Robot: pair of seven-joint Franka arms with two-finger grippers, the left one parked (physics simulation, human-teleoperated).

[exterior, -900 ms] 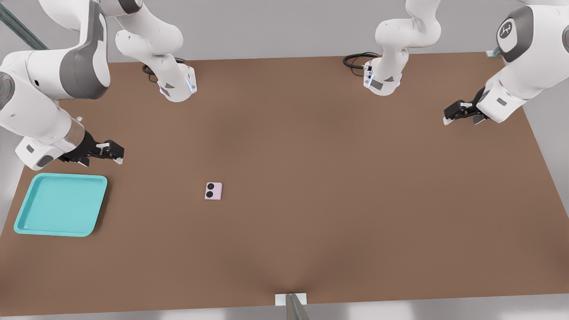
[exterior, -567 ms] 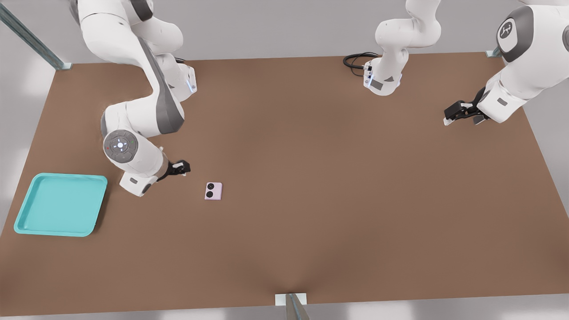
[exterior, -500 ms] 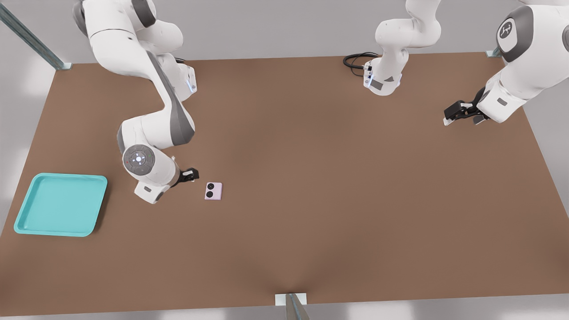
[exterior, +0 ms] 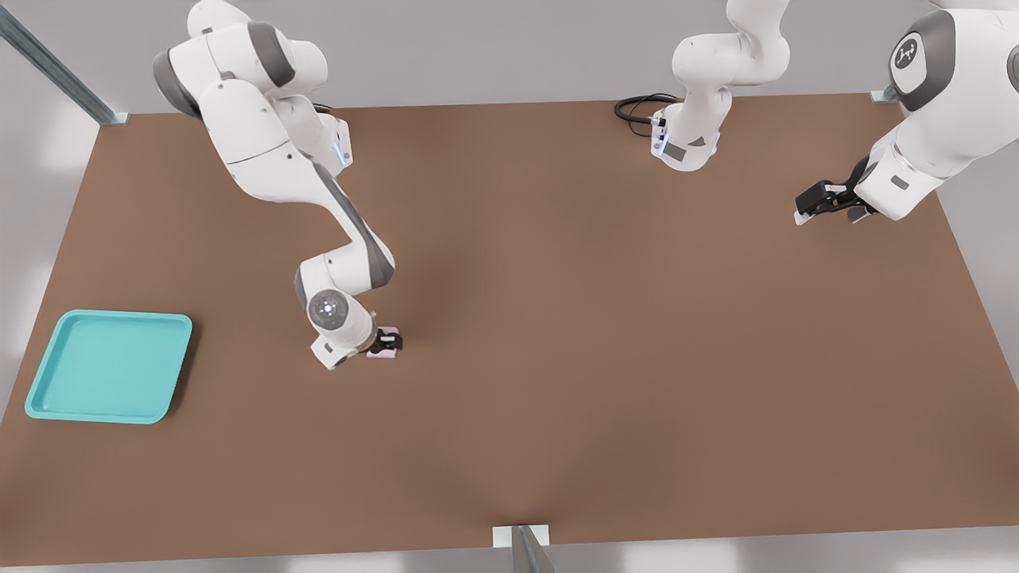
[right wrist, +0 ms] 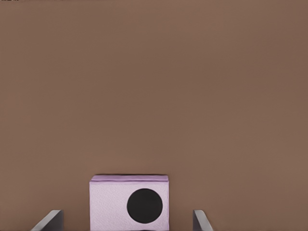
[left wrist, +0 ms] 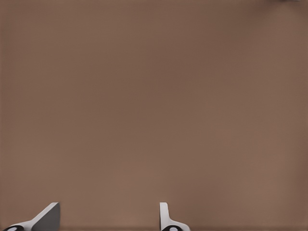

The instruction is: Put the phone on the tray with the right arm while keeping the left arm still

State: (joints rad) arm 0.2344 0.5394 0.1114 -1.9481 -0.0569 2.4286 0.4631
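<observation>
brown table [exterior: 605, 318], grasp step in hand: your gripper [exterior: 388, 343] sits over the phone [exterior: 384, 354].
phone [right wrist: 129, 202] lies flat between spread fingers [right wrist: 49, 220], untouched; close on it, lift, carry to the tray [exterior: 48, 402], well apart.

Nearly the whole frame is plain brown table [left wrist: 154, 106], even in tone and bare of markings. Along the bottom edge two pale grey fingertips [left wrist: 47, 217] poke up, one at lower left and one just right of centre, well apart. A faint lighter smudge, perhaps an edge, sits at the upper right corner.
</observation>
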